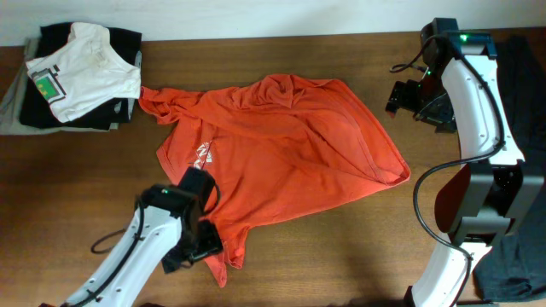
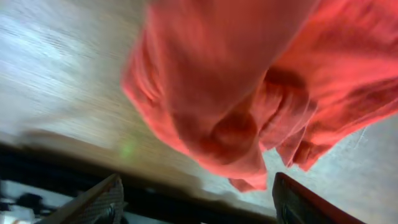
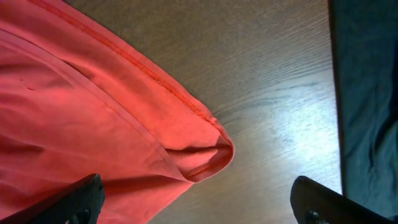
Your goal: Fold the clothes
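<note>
Red-orange cotton T-shirt (image 1: 281, 145) lying rumpled on the wooden worktop (image 1: 341, 256), not yet flattened. Part of its white print (image 1: 203, 153) shows near its left edge. Creases run across the body, and its right hem corner (image 3: 217, 152) is curled under on itself.

A stacked pile topped by a white shirt with a green patch (image 1: 81, 72) sits just beyond the T-shirt's far-left corner, near a twisted sleeve. A dark garment (image 3: 367, 93) lies apart from the T-shirt on its right side.

The left gripper (image 2: 202, 202) hovers at the T-shirt's near-left corner with fingers spread. Bunched cloth fills its wrist view just ahead of the fingertips, but nothing sits between them. The right gripper (image 3: 202, 202) stands beyond the T-shirt's far-right edge, also spread wide and holding nothing. Its wrist view looks down on the curled hem corner.

The step in hand appears to be laying the T-shirt flat before any fold is made.

- Each gripper should probably close on a single layer at a seam or hem, where the stitching gives a firm bite, not on a thick wad.
- The near-left bunch looks several layers deep. A pinch there may lift a lump without opening it.
- Drawing the two corners away from one another, low over the worktop, should clear the creases.
- The curled right corner needs to be turned out first.
- The pull should be directed away from the pile so that the twisted sleeve does not drag it.
</note>
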Action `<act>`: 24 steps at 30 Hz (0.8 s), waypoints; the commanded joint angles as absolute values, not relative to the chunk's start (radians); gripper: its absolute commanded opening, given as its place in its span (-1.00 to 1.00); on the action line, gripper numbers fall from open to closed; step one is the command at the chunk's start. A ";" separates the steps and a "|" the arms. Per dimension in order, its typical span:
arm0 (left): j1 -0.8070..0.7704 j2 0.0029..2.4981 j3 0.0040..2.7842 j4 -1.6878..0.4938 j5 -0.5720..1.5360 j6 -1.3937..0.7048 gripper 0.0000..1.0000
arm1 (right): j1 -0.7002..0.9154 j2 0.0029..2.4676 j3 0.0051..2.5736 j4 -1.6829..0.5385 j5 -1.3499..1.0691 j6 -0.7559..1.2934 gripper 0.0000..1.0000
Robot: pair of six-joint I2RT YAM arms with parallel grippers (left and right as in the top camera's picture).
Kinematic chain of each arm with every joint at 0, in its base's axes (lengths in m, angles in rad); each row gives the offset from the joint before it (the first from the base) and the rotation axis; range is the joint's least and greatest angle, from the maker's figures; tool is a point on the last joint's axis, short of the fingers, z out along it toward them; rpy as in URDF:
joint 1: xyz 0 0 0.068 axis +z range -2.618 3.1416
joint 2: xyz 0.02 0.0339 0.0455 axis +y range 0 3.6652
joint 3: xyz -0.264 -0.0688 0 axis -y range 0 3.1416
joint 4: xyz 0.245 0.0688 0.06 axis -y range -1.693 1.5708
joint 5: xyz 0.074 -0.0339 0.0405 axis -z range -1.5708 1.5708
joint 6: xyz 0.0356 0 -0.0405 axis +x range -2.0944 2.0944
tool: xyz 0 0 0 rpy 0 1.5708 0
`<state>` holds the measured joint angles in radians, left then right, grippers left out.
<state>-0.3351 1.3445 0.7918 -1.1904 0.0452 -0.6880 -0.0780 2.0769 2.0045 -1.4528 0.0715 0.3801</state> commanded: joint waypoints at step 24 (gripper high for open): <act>-0.444 1.333 0.592 -1.011 0.059 -0.797 0.17 | -0.073 2.104 1.999 -1.433 0.109 0.371 0.97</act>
<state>-0.4423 1.3434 0.5655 -1.0149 0.1230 -0.7868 -0.0780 2.0983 2.0045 -1.4357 0.0883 0.3672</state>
